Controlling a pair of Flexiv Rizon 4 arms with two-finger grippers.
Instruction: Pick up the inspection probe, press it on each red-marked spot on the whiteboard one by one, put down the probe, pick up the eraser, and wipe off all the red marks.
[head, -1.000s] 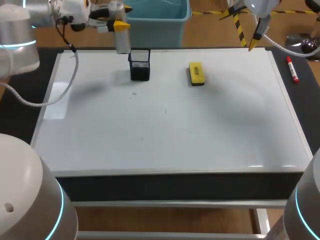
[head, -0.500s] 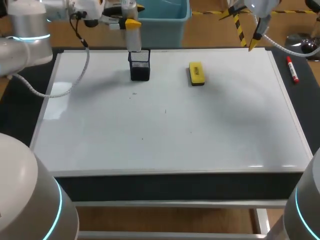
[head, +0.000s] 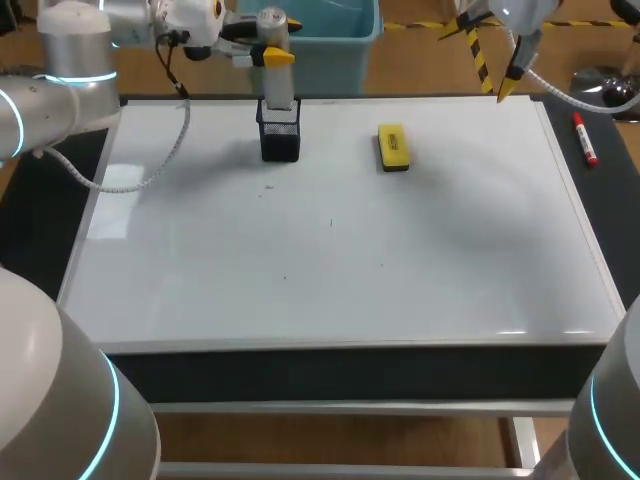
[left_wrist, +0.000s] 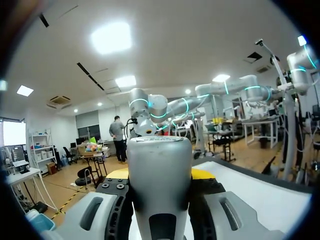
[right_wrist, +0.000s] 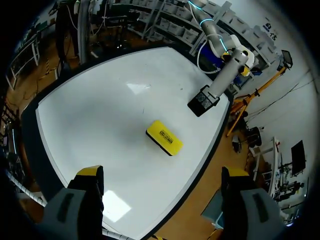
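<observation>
My left gripper (head: 267, 38) is shut on the inspection probe (head: 279, 85), a grey cylinder held upright. The probe's lower end is at the mouth of the black mesh holder (head: 280, 134) near the whiteboard's (head: 330, 270) far edge. In the left wrist view the probe (left_wrist: 159, 175) fills the gap between the fingers. The yellow eraser (head: 393, 146) lies to the right of the holder. My right gripper (right_wrist: 162, 175) hangs open high above the board, with the eraser (right_wrist: 164, 137) and the holder (right_wrist: 201, 102) below it. I see no red marks, only a few small dark specks (head: 332, 222).
A red marker (head: 585, 138) lies on the black table beside the board's right edge. A blue bin (head: 320, 45) stands just behind the board's far edge, close behind the holder.
My left arm has carried the probe to the right, from left of the holder to directly over it. The right arm, eraser and holder have not moved.
</observation>
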